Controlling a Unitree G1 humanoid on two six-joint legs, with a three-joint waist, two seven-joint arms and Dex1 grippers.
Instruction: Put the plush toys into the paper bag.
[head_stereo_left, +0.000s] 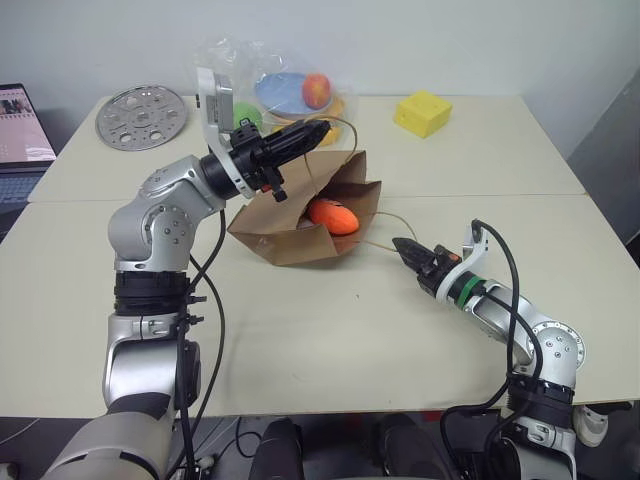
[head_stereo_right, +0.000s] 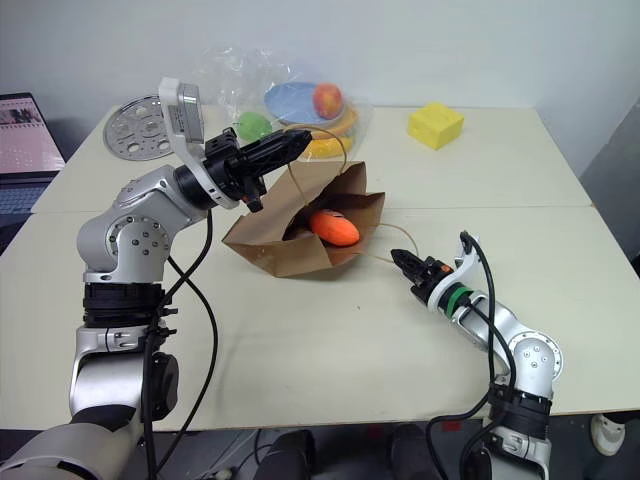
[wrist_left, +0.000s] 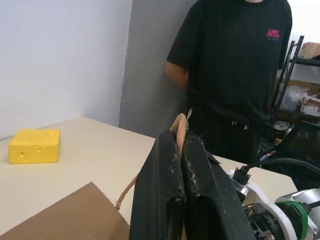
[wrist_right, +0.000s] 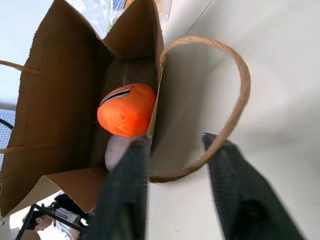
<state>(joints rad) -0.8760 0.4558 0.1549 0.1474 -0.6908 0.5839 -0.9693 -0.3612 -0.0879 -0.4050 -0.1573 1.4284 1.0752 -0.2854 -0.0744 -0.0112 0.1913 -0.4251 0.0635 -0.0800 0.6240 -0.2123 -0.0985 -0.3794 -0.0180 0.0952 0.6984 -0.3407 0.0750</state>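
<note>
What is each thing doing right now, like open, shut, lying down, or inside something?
paper bag: lying on its side, mouth open
upper handle: pinched by left gripper
lower handle: between right gripper's open fingers, free
carrot toy: inside the bag
white toy: inside, under the carrot
left gripper: shut
right gripper: open, holding nothing
clear bag of fruits: resting behind, untouched

orange carrot toy (wrist_right: 126, 110) over white toy (wrist_right: 116, 151) inside paper bag (wrist_right: 60, 100); handle loop (wrist_right: 235, 100) between right gripper's fingers.
</note>
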